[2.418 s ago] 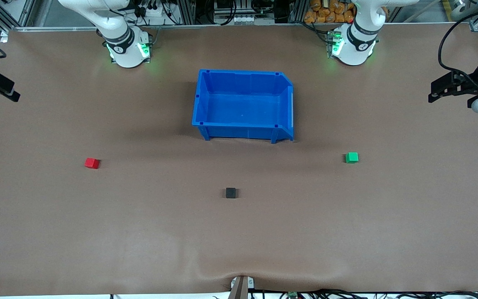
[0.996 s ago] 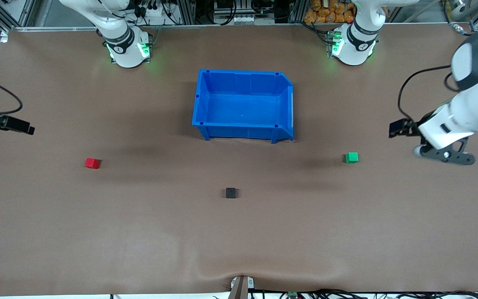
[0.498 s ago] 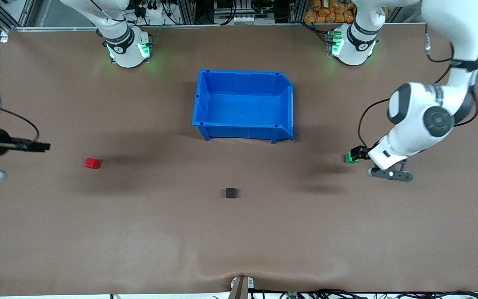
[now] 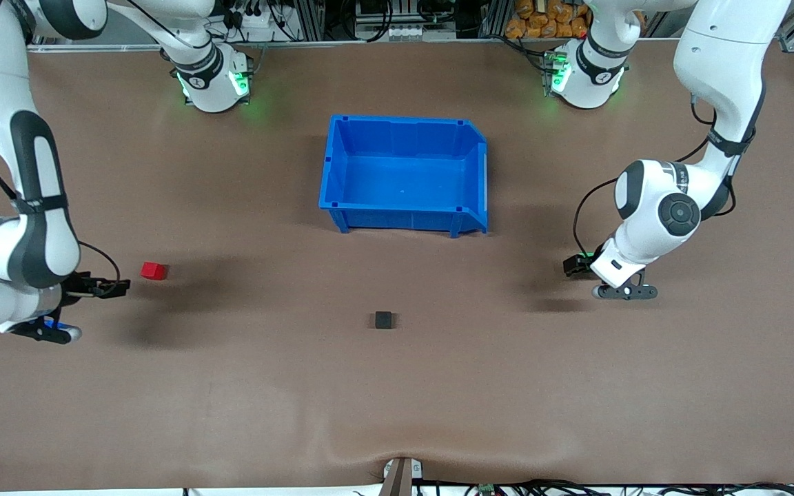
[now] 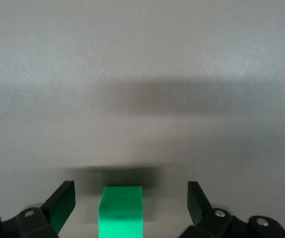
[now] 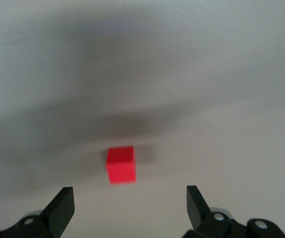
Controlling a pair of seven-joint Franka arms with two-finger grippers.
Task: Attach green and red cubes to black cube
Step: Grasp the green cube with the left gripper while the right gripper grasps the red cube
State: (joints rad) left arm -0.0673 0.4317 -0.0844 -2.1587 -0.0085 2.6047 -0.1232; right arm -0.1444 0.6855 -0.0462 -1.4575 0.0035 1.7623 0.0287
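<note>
brown table (image 4: 397, 399), blue bin (image 4: 404, 172), left claw (image 5: 131, 203) open around green cube (image 5: 121, 210), right claw (image 6: 130, 206) open near red cube (image 6: 121, 164)

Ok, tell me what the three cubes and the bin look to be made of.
Red cube, green cube: probably plastic, going by the saturated even colour and crisp edges; matte, no glare. Black cube: dull, no highlights; material unclear, maybe plastic too. Blue bin: moulded plastic, with smooth walls and a slight sheen.
</note>
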